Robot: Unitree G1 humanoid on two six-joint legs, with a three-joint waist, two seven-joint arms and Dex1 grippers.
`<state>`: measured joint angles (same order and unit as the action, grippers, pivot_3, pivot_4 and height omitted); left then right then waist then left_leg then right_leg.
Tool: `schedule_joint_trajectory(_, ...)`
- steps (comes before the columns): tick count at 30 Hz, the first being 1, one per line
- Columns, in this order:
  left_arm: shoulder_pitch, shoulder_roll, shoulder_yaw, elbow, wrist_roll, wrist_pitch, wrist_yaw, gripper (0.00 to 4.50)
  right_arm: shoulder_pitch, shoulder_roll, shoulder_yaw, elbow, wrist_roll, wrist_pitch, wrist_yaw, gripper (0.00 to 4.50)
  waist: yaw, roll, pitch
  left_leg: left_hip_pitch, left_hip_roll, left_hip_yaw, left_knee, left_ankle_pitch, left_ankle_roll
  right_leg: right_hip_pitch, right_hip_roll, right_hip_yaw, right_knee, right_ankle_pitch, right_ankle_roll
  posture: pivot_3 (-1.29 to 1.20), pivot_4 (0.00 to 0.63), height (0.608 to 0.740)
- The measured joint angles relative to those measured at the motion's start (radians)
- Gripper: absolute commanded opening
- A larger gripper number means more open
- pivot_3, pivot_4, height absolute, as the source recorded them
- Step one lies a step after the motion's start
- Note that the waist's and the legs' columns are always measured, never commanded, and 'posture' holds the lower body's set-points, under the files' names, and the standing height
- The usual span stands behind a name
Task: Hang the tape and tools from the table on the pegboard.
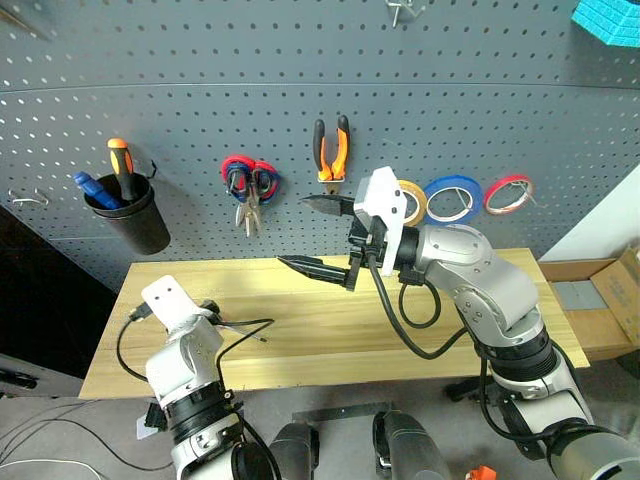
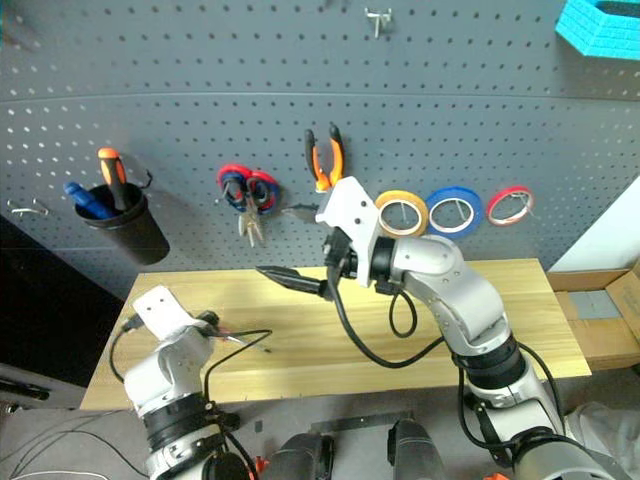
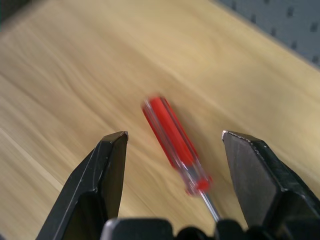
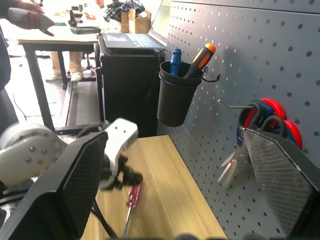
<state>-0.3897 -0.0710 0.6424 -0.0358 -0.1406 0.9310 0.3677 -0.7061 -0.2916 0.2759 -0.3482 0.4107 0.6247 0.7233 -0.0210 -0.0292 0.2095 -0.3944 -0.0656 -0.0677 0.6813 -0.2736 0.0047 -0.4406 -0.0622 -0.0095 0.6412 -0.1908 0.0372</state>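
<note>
Left pincer point(image 3: 172, 142) spread astride red screwdriver point(image 3: 174, 142), bare table point(image 3: 75, 75) around, right pincer point(image 1: 320, 235) spread.

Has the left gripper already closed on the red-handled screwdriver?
No: the left gripper is open, and the red-handled screwdriver lies on the table between its fingers, untouched.

**Where everything is sitting**

We are seeing the pegboard point(image 1: 300, 110) standing behind the table point(image 1: 330, 330). Along it, from left to right, a cup point(image 1: 130, 215) holding two tools, scissors point(image 1: 250, 190), pliers point(image 1: 332, 150) and three tape rings point(image 1: 470, 198) are hanging. The screwdriver point(image 3: 175, 142) is lying on the table's left part, just ahead of the left gripper point(image 3: 175, 145) and between its spread fingers. The right gripper point(image 1: 325, 235) is hovering above the table's middle, before the pliers.
</note>
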Motion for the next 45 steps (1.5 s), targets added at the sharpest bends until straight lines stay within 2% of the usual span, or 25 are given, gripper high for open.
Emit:
schedule_joint_trajectory(5, -0.001, -0.024, 0.009, 0.066, -0.024, -0.039, 0.036, 3.22, 0.013, -0.079, 0.044, -0.047, 0.027, 0.075, 0.068, 4.5, -0.002, 0.0, 0.0, 0.0, 0.0, 0.0, 0.0, -0.001, 0.001, 0.0, -0.003, 0.0, 0.0, 0.0, 0.0, -0.04, 0.167, 0.74)
schedule_joint_trajectory(7, -0.013, -0.024, 0.024, 0.085, -0.04, -0.064, 0.053, 3.22, 0.037, -0.175, 0.14, -0.076, -0.014, 0.106, 0.106, 4.5, -0.002, -0.002, -0.001, 0.0, 0.0, 0.0, 0.0, -0.001, 0.0, 0.0, -0.003, -0.001, 0.0, 0.0, 0.0, -0.04, 0.167, 0.74)
schedule_joint_trajectory(9, -0.021, -0.029, 0.04, 0.094, -0.056, -0.081, 0.077, 3.22, 0.068, -0.224, 0.221, -0.069, -0.075, 0.125, 0.117, 4.5, -0.001, -0.003, -0.002, 0.0, 0.0, 0.0, 0.0, 0.0, 0.0, 0.0, -0.004, -0.001, -0.001, 0.0, 0.0, -0.04, 0.17, 0.74)
schedule_joint_trajectory(14, -0.03, -0.01, 0.028, 0.129, -0.076, -0.131, 0.077, 3.22, 0.098, -0.173, 0.261, 0.016, -0.175, 0.089, 0.056, 4.5, -0.005, -0.003, -0.002, 0.001, 0.0, 0.001, 0.0, 0.0, -0.001, 0.0, -0.005, 0.0, 0.001, 0.0, 0.0, -0.04, 0.171, 0.74)
schedule_joint_trajectory(23, -0.06, 0.01, 0.032, 0.263, -0.111, -0.232, 0.104, 3.22, 0.121, -0.204, 0.312, 0.01, -0.246, 0.086, 0.085, 4.5, -0.003, -0.004, -0.002, 0.0, -0.001, 0.001, 0.0, 0.0, -0.001, 0.0, -0.005, 0.0, 0.0, 0.0, 0.0, -0.05, 0.182, 0.74)
schedule_joint_trajectory(29, -0.101, 0.051, 0.037, 0.418, -0.14, -0.339, 0.104, 3.22, 0.137, -0.202, 0.316, -0.002, -0.27, 0.105, 0.091, 4.5, -0.005, -0.004, -0.002, 0.001, -0.001, 0.001, 0.0, 0.0, -0.001, 0.0, -0.005, 0.0, 0.0, 0.0, 0.0, -0.07, 0.185, 0.74)
schedule_joint_trajectory(32, -0.112, 0.059, 0.042, 0.456, -0.151, -0.371, 0.127, 2.63, 0.141, -0.206, 0.315, -0.021, -0.271, 0.114, 0.102, 4.5, -0.005, -0.004, -0.002, 0.001, -0.001, 0.001, 0.0, 0.0, -0.001, 0.0, -0.006, 0.0, 0.0, 0.0, 0.0, -0.07, 0.187, 0.74)
schedule_joint_trajectory(37, -0.107, 0.069, 0.039, 0.464, -0.166, -0.373, 0.144, 0.95, 0.146, -0.216, 0.313, -0.032, -0.273, 0.127, 0.105, 4.5, -0.006, -0.004, -0.002, 0.001, -0.001, 0.001, 0.0, 0.0, 0.0, 0.0, -0.006, 0.0, 0.0, 0.0, 0.0, -0.07, 0.186, 0.74)
schedule_joint_trajectory(38, -0.104, 0.069, 0.037, 0.461, -0.169, -0.373, 0.144, 0.79, 0.146, -0.216, 0.312, -0.032, -0.273, 0.127, 0.105, 4.5, -0.006, -0.004, -0.002, 0.001, -0.001, 0.001, 0.0, 0.0, 0.0, 0.0, -0.006, 0.0, 0.0, 0.0, 0.0, -0.07, 0.186, 0.74)
schedule_joint_trajectory(42, -0.062, 0.072, 0.002, 0.414, -0.167, -0.354, 0.136, 0.79, 0.146, -0.206, 0.292, -0.032, -0.268, 0.126, 0.106, 4.5, -0.007, -0.004, -0.002, 0.001, -0.001, 0.001, 0.0, 0.0, -0.001, 0.0, -0.006, 0.0, 0.0, 0.0, 0.0, -0.06, 0.182, 0.74)
schedule_joint_trajectory(45, 0.039, 0.115, -0.134, 0.302, -0.102, -0.353, 0.064, 0.79, 0.145, -0.194, 0.266, -0.031, -0.255, 0.107, 0.118, 4.5, -0.008, -0.004, -0.002, 0.0, -0.001, 0.001, 0.0, 0.0, -0.001, 0.0, -0.006, 0.0, 0.0, 0.0, 0.0, -0.05, 0.18, 0.74)
